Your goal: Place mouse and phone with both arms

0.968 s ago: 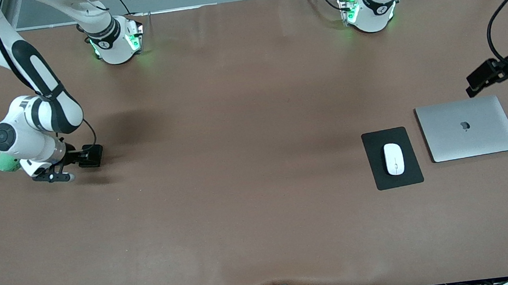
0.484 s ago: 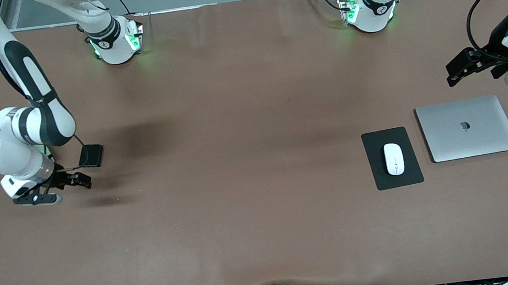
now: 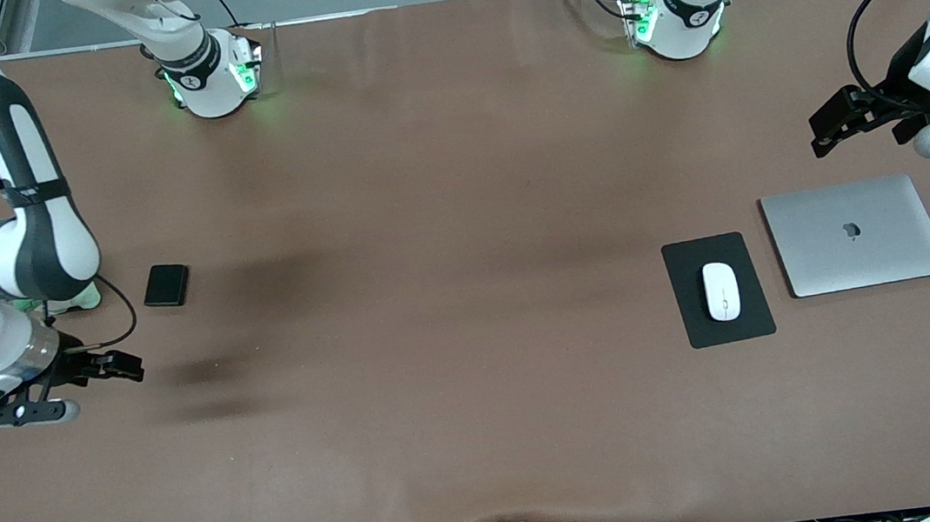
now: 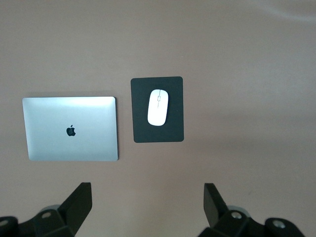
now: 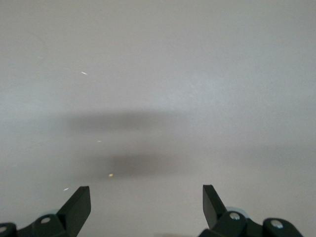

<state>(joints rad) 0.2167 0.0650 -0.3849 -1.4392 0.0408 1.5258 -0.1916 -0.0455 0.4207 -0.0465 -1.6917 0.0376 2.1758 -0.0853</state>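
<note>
The right gripper (image 3: pixel 120 368) hung over bare table (image 3: pixel 461 384) at the right arm's end, its fingers (image 5: pixel 79 205) spread wide with nothing between them. The phone (image 3: pixel 167 285) lay flat on the table near it, apart from the gripper and farther from the front camera.

The left gripper (image 3: pixel 831 127) hung over the table at the left arm's end, also wide open and empty. Nearer to the front camera lay a closed silver laptop (image 3: pixel 856 234). Just beside the laptop was a black mat (image 3: pixel 722 328), and the mouse (image 3: pixel 721 291) rested on the middle of it.
</note>
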